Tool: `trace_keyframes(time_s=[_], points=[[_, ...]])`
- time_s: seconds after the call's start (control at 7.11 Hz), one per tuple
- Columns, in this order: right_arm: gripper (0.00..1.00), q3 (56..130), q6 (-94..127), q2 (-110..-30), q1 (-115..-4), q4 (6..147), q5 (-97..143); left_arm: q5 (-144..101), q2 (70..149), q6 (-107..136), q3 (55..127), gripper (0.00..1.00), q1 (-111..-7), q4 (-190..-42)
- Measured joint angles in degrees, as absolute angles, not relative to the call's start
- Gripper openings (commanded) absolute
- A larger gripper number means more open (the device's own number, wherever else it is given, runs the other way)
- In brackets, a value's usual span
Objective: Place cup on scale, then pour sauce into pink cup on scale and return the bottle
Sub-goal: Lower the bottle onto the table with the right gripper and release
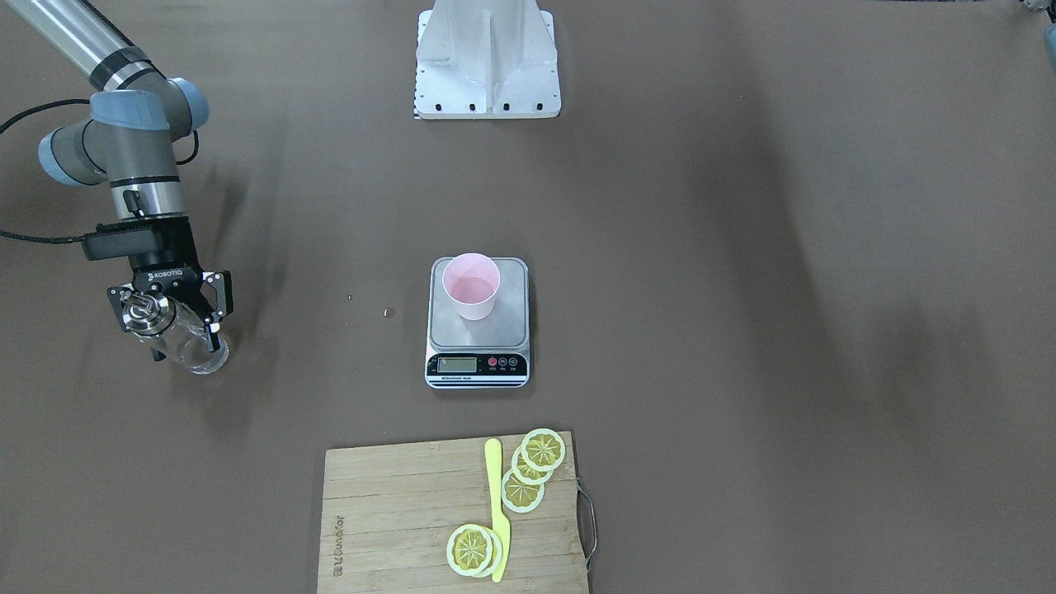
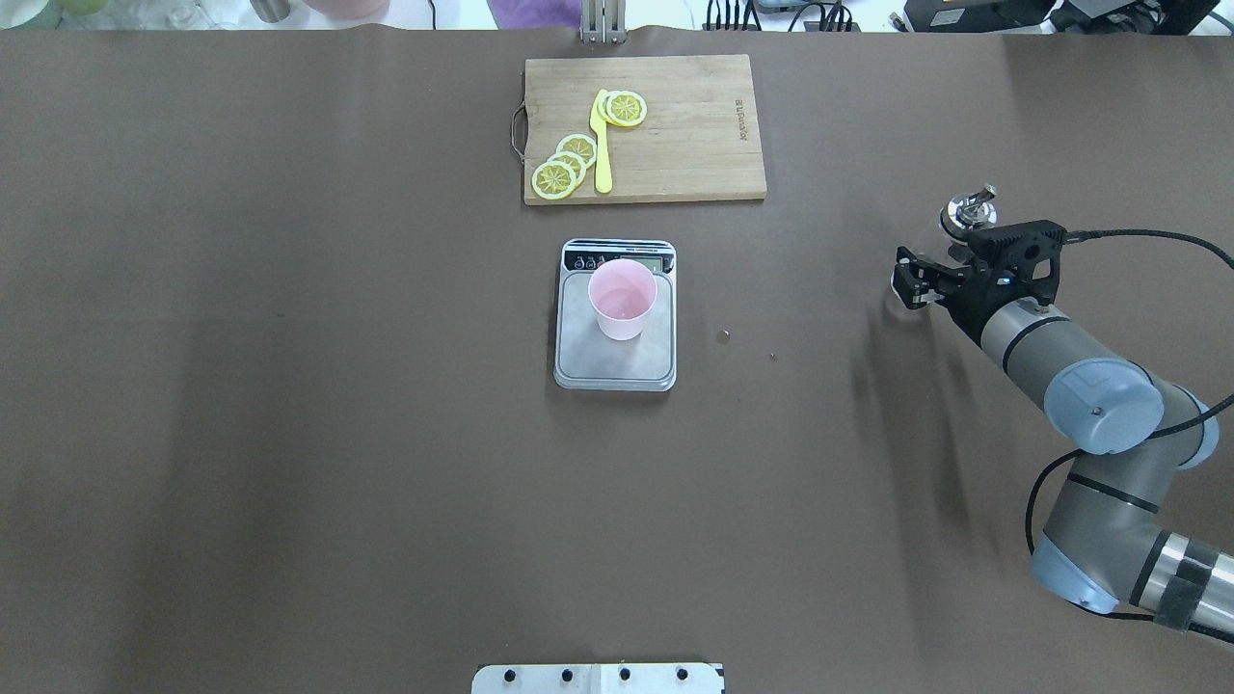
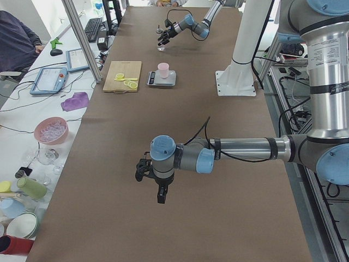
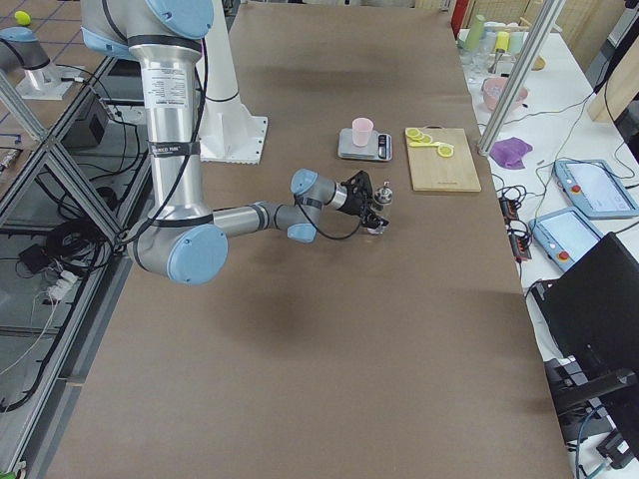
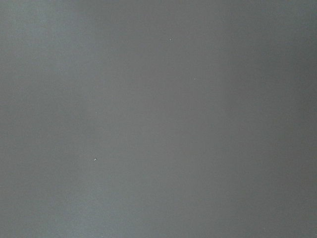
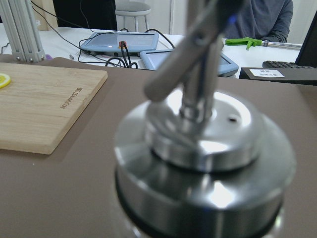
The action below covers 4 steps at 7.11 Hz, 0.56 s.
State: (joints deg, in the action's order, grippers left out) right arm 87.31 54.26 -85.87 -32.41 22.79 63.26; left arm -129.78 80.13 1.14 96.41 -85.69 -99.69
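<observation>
Cup (image 1: 471,286) is sitting upright on scale (image 1: 511,330), near the platform's middle, so that step is looking done. A faint sheen is showing in its bottom, suggesting sauce is in, though I cannot be sure. Bottle (image 1: 198,355) is standing upright well apart, on the robot's right, with right gripper (image 1: 177,330) clamping its glass body. Whether its base is touching table (image 1: 660,330) is unclear. Letting go is looking like the part left. Left gripper (image 3: 152,183) is hovering far off, and I cannot tell how its jaws are set.

Silver arms (image 1: 66,33), blue-grey joint caps (image 1: 191,101), black ROBOTIQ-marked right gripper (image 1: 185,338), black cables (image 1: 33,115), white pedestal (image 1: 487,62)
</observation>
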Motion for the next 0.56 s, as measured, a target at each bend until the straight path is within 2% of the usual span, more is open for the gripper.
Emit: trace_keyframes(time_s=[0.42, 0.56], points=[[0.0, 86.35, 54.17, -86.21, -32.1, 21.41, 62.83, -129.81, 80.08, 1.14, 96.49, 0.98, -85.69, -99.7], [0.5, 86.33, 54.15, -86.37, -32.06, 21.37, 62.85, -129.81, 80.07, 1.14, 96.5, 0.98, -85.69, -99.69]])
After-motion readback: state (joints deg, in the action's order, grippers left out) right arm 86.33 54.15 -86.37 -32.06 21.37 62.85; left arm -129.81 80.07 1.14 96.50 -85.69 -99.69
